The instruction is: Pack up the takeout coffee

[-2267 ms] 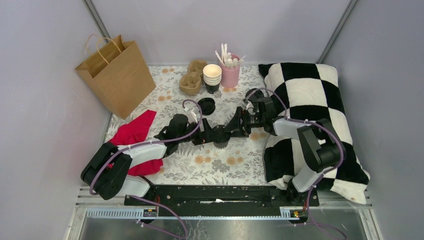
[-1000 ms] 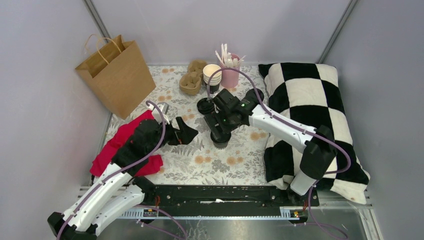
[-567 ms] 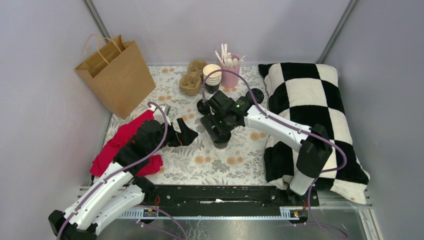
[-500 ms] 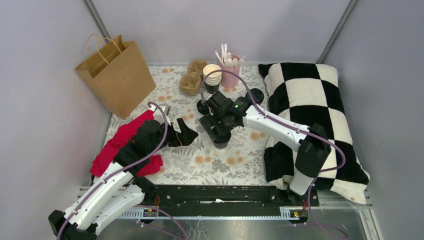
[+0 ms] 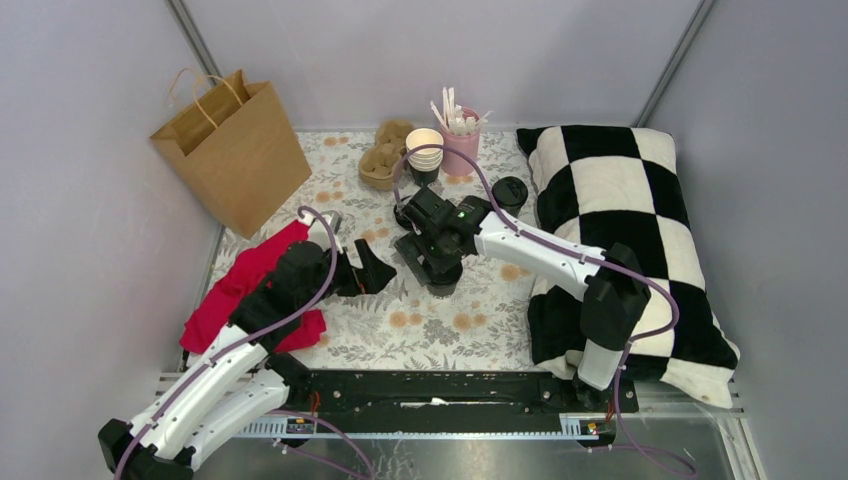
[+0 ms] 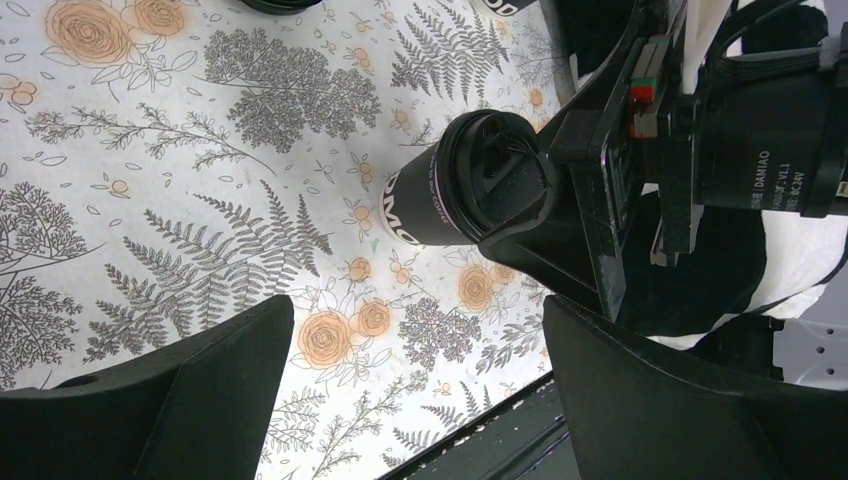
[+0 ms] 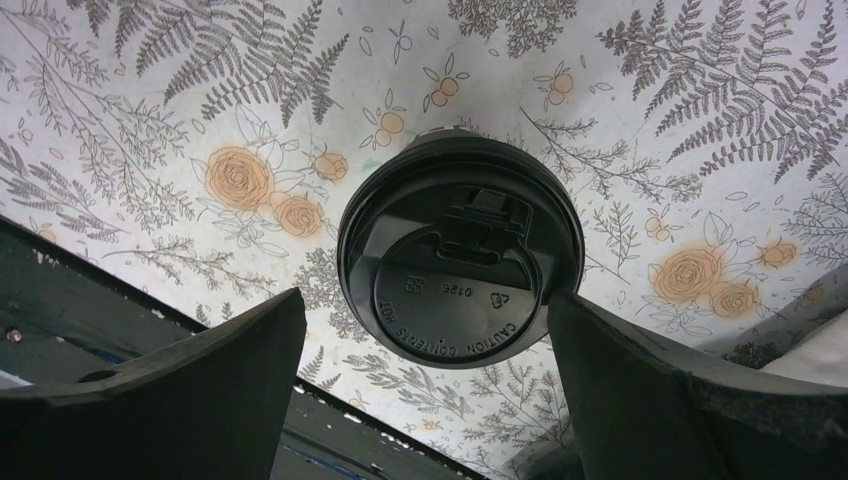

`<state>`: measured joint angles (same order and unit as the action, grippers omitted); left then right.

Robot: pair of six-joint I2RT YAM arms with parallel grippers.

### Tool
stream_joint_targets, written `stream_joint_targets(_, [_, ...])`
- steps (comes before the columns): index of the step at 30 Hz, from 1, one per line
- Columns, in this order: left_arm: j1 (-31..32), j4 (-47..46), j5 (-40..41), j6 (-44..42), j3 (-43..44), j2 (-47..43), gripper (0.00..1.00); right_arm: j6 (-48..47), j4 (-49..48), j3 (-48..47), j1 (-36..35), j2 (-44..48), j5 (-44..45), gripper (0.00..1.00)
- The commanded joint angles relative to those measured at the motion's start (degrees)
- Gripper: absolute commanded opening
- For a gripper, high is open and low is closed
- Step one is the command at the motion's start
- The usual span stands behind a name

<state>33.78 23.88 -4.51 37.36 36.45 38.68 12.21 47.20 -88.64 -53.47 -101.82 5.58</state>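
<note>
Jaws of the left end effector [image 5: 373, 271] stand wide and empty nearest the bases, just beside the takeout coffee [image 6: 437, 195], which sits upright and lidded mid-table [image 5: 440, 330]. Over it hangs the right end effector [image 5: 427, 244], equally wide, its 2 fingers [image 7: 200, 390] flanking the lid [image 7: 460, 262] without gripping. A good grasp likely means descending centred, past the lid rim onto the cup wall, then squeezing gently. Farther off, the paper bag [image 5: 235, 150] stands upright at far left.

Floral tabletop [image 6: 200, 200]. Wide-open, empty left gripper [image 6: 415, 330] frames lidded black cup [image 6: 425, 205], apart from both fingers [image 6: 180, 400]. At lid [image 6: 495, 170]: right gripper [image 6: 560, 170], overlapping it.
</note>
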Motion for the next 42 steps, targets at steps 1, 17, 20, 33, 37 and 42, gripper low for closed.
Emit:
stream_joint_targets(1, [-0.21, -2.17, -0.41, 0.17, -0.48, -0.88, 0.99, -0.13, 0.94, -2.66, -0.88, -1.30, 2.60, 0.95])
stream_joint_targets(17, [-0.22, -2.53, -0.71, -0.10, -0.52, -0.27, 0.99, 0.18, 1.30, -3.37, -1.33, 1.38, 5.48, 0.96])
stream_joint_targets(20, [-0.21, -2.62, -0.86, -0.10, -0.48, -0.21, 0.99, 0.27, 0.34, -2.23, -1.37, 1.10, 5.40, 0.99])
stream_joint_targets(33, [-0.25, -1.35, -0.33, -0.12, -0.60, -1.44, 0.99, 0.89, -1.07, -1.25, -1.32, -1.15, 7.40, 0.96])
stream_joint_targets(37, [-0.21, -1.24, -0.57, -0.10, -0.71, -1.66, 0.99, 0.80, -1.32, -0.64, -1.26, -1.71, 6.97, 0.96])
stream_joint_targets(42, [-0.21, -0.42, -0.27, -0.17, -0.55, -2.48, 0.99, 0.97, -2.03, 0.35, -1.18, -1.67, 6.85, 0.92])
